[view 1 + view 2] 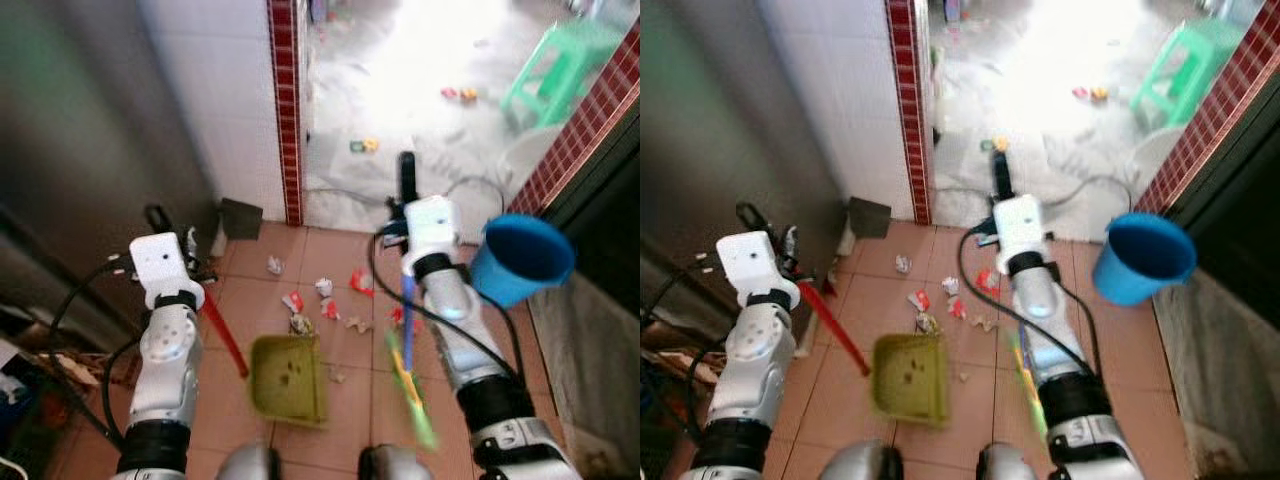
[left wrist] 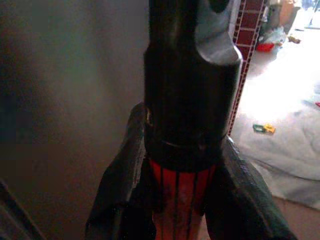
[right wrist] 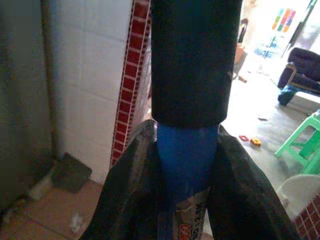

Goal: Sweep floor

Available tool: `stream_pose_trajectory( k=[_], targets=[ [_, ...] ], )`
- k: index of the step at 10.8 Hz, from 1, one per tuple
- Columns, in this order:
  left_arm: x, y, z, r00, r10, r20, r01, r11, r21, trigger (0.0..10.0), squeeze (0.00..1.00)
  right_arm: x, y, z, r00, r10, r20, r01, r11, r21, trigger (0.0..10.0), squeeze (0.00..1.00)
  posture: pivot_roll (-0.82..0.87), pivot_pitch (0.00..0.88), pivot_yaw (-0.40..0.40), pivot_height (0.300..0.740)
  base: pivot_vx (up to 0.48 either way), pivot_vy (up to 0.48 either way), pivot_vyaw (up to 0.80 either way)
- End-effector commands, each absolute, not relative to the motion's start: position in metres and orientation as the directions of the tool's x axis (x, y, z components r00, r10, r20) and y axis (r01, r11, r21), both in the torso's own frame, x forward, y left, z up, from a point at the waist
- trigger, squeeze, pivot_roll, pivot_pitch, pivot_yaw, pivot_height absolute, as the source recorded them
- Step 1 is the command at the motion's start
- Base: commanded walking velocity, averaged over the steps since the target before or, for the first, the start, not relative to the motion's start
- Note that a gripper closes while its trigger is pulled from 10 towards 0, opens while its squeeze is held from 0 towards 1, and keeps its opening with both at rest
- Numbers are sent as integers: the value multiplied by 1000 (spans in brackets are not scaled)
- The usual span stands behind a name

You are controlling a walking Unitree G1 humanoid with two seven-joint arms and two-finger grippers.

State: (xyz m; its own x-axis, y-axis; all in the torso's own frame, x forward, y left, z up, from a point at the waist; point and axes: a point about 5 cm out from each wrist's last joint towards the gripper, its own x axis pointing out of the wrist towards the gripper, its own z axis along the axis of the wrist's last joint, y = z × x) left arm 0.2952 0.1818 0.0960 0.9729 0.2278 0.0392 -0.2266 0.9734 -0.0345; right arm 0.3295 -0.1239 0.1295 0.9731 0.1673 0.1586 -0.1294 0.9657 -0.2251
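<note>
Broom point(image 1: 408, 340) runs back toward the robot, clamped in right end effector point(image 3: 187, 165); left end effector point(image 2: 182, 190) grips dustpan point(image 1: 288, 377) handle.

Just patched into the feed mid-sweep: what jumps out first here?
The left gripper clamps a red-handled green dustpan resting on the terracotta floor, while the right gripper grips a blue broom handle beside it. Scraps of litter lie just beyond the pan, and a blue bucket stands to the right.
</note>
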Motion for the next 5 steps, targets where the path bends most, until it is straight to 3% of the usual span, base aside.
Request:
stream_pose_trajectory(
  k=[1, 5],
  targets=[
    [298, 188, 103, 965, 249, 80, -250, 968, -1, 10000, 0, 332, -124, 140, 964, 164, 208, -117, 968, -222, 10000, 0, -34, 106, 32, 740, 0, 0, 0],
    [309, 194, 97, 955, 285, 80, -290, 956, 54, 10000, 0, 329, -128, 137, 969, 145, 200, -103, 973, -205, 10000, 0, -44, 142, 37, 740, 0, 0, 0]
  ],
)
